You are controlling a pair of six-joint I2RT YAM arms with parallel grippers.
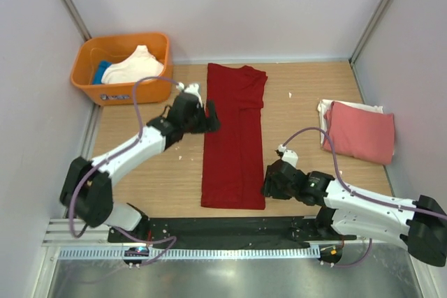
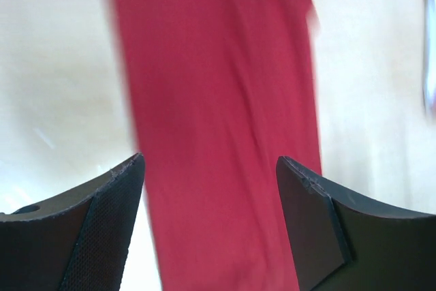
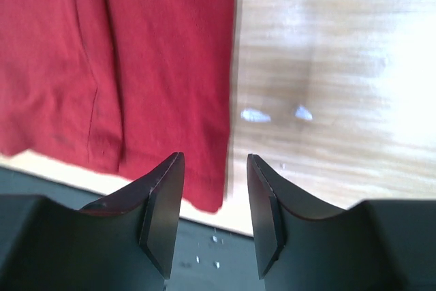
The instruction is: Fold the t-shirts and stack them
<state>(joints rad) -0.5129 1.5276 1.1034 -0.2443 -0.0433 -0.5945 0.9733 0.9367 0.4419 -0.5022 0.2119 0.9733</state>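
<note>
The left pincer [image 2: 210, 195] is released, fingers spread wide over the left edge of the dark red shirt [image 1: 234, 137]. The right pincer [image 3: 215, 216] is released too, gripping nothing, at the shirt's near right corner. The shirt lies as a long folded strip mid-counter [image 1: 300, 95]. At the right a folded pink shirt [image 1: 360, 134] rests on a white shirt [image 1: 323, 111]; the orange tub [image 1: 87, 78] holds more cloth
</note>
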